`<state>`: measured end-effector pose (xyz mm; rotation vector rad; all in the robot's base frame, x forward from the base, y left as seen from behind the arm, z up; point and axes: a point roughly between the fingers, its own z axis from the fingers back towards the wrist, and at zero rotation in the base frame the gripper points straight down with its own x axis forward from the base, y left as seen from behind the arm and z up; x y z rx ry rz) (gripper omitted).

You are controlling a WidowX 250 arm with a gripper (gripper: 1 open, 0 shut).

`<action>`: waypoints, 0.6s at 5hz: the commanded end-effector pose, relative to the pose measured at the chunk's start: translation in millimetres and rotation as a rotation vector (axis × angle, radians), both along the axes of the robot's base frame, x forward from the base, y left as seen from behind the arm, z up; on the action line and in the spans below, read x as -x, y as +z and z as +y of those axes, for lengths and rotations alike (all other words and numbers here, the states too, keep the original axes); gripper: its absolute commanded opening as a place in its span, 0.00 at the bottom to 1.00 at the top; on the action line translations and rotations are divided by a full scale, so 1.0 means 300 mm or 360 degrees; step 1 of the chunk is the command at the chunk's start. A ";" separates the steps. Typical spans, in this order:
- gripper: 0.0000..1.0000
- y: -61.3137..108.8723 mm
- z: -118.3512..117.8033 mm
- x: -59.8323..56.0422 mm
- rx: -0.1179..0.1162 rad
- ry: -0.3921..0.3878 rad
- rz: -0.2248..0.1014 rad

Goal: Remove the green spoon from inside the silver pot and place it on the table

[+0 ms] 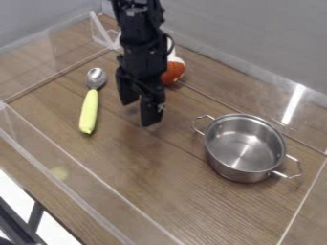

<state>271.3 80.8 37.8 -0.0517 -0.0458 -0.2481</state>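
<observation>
Camera view: the spoon [90, 110] lies on the counter [141, 182], well apart from the pot [246, 146]. The tool [141, 118] stands wide, holding nothing. Placing looks finished; what remains, I judge, is only to draw the arm [141, 53] back without nudging the spoon.

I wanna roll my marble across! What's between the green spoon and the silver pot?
In the camera view, the end effector hangs between the spoon and pot.

The open pincer [141, 108] points down, fingers spread.
</observation>
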 end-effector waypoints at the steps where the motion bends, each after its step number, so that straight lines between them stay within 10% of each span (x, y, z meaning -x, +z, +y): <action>1: 1.00 0.064 0.013 0.010 -0.0028 0.0069 -0.0127; 3: 1.00 0.131 -0.015 0.033 -0.0034 0.0141 -0.0177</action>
